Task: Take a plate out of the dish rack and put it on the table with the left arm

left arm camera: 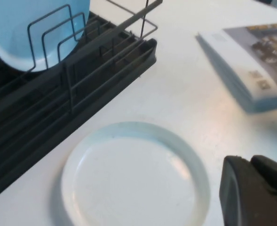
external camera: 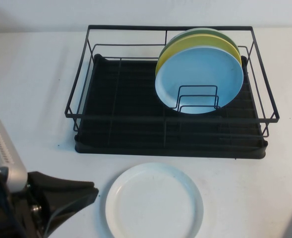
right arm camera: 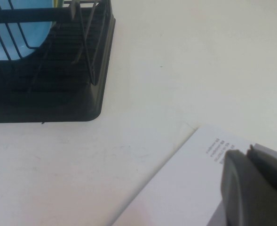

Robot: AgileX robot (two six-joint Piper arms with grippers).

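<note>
White plate (external camera: 154, 201) lies flat, face up, beside left gripper (external camera: 79, 193); right gripper (right arm camera: 256, 188) low; jaws' state unclear.

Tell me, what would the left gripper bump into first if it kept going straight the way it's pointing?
Probably the white plate lying flat on the table; the left gripper points toward it from beside. Depth is unclear.

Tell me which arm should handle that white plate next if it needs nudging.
Left, probably. The left end effector sits beside the white plate on the table; the right end effector is off to the side.
</note>
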